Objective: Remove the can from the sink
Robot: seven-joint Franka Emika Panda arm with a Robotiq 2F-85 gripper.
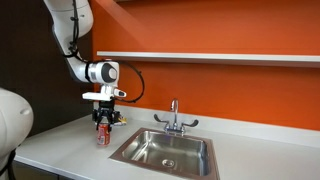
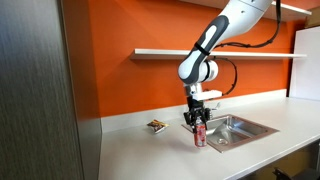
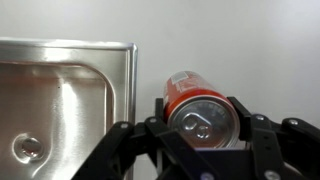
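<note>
Beside the sink (image 3: 60,90), just above the worktop (image 1: 60,150), the claw (image 3: 203,130) is gripping the upright can (image 3: 195,98); removal is looking done, only lowering it and letting go are remaining

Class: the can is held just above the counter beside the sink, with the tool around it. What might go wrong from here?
1. The can is held just above the counter, close to the rim of the sink. A sideways nudge as the tool opens or lifts might tip it into the basin.
2. The fingers flank the can closely, so one may drag on it and topple it on the counter.
</note>
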